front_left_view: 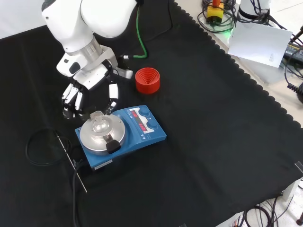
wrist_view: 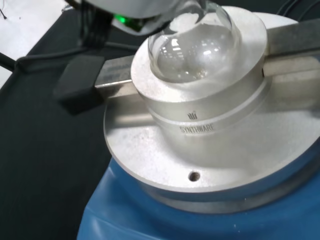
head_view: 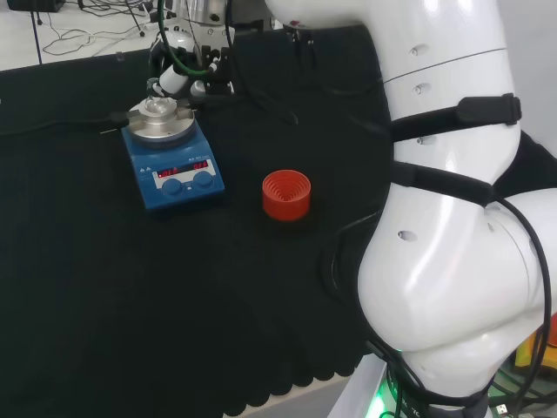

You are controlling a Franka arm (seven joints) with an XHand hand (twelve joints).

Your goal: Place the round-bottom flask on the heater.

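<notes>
Red ribbed stand [head_view: 286,194]: centre of head view, right of the blue unit, apart from it; upper centre of front view [front_left_view: 147,80], standing upright, hollow facing up.
Black cloth [front_left_view: 213,142]: covering the desk, scalloped edge along the right in front view.
Black cable [front_left_view: 40,146]: looped on the cloth, left of front view.
Thin metal rod [front_left_view: 72,163]: lying on the cloth, lower left of front view.
White sheet [front_left_view: 260,42]: upper right of front view, off the cloth.
Cables [head_view: 78,26]: upper left of head view, beyond the cloth.
</notes>
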